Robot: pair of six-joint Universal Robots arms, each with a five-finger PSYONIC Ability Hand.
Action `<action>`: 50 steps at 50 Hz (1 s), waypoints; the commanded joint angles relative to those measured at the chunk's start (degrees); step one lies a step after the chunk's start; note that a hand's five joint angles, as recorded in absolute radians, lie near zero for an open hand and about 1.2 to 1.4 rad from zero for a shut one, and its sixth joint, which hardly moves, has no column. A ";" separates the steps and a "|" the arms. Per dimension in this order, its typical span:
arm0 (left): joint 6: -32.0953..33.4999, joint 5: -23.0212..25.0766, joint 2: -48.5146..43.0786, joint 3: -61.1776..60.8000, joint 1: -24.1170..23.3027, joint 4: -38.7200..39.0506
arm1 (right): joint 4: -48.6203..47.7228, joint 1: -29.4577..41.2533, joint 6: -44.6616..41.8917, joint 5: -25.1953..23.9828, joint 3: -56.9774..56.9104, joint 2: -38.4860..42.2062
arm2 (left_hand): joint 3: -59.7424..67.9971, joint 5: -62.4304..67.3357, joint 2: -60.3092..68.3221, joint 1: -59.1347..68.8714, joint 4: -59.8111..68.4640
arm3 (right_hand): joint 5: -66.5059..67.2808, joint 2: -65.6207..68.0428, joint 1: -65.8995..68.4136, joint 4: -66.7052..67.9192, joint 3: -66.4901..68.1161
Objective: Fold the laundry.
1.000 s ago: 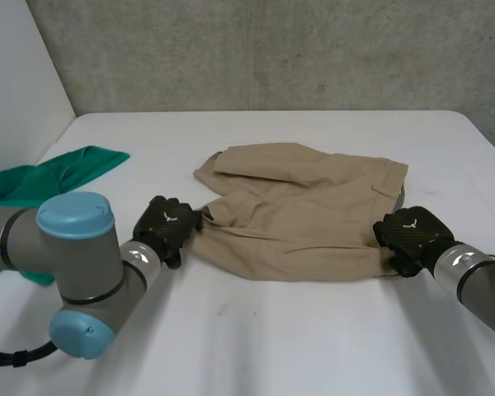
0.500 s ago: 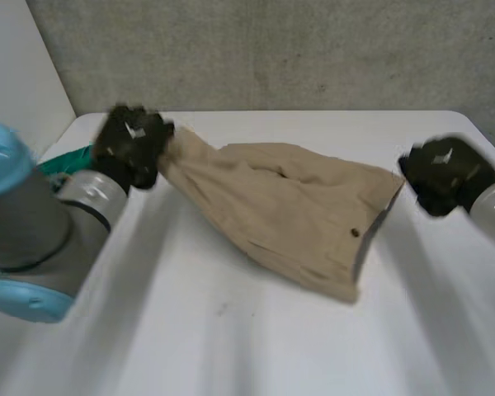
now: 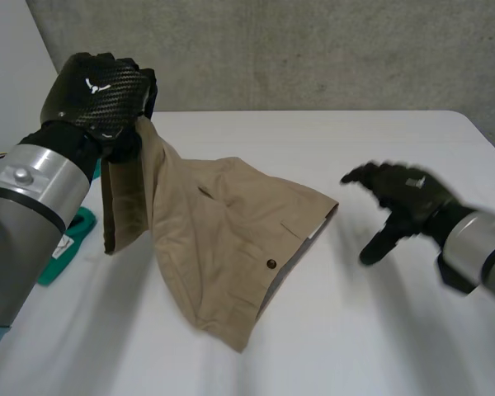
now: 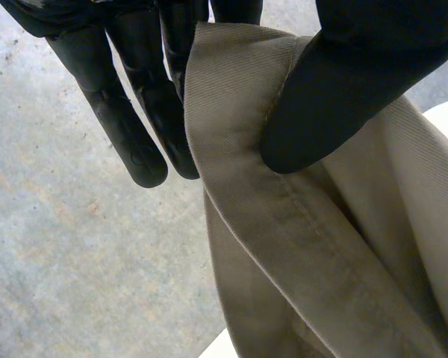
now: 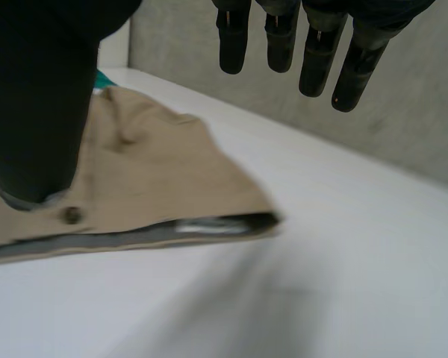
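One edge of the khaki shorts [image 3: 223,239] is hanging pinched between thumb and fingers [image 4: 138,142] of the left hand [image 3: 99,95], while the right hand [image 3: 406,196] is hovering empty and spread-fingered, probably needing the opposite corner next.

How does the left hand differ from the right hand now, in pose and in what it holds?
The left hand pinches an edge of the tan shorts between thumb and fingers; the right hand is open and holds nothing. The left hand is raised high, with the shorts hanging from it to the table; the right hand is lower, apart from the shorts. Both are black.
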 commanded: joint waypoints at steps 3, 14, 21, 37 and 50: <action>-0.18 -0.25 0.14 7.16 -4.58 -0.61 | -9.28 8.80 22.39 -0.02 3.86 8.48 | 11.71 13.43 11.61 15.46 11.34 | -3.92 -2.43 -1.57 -3.26 -2.25; -0.27 -1.31 -3.72 10.86 -7.23 -0.70 | -12.96 19.42 32.67 1.56 -0.18 17.70 | 11.71 13.43 11.61 15.46 11.34 | -3.84 -2.35 -1.49 -3.18 -2.17; -0.27 -2.36 -5.39 12.27 -9.25 -0.52 | -15.60 24.00 38.48 6.39 -1.58 21.40 | 11.71 13.43 11.61 15.46 11.34 | -3.67 -2.18 -1.32 -3.01 -2.00; -0.80 -2.80 -5.84 12.79 -10.30 -0.43 | -17.89 28.05 43.58 9.21 -6.06 28.08 | 11.71 13.43 11.61 15.46 11.34 | -1.83 -0.34 0.52 -1.17 -0.16; -2.82 -3.15 -4.96 12.71 -10.22 -0.52 | -19.38 29.55 43.41 15.27 -10.11 30.55 | 11.71 13.43 11.61 15.46 11.34 | 66.08 67.57 68.43 66.74 67.75</action>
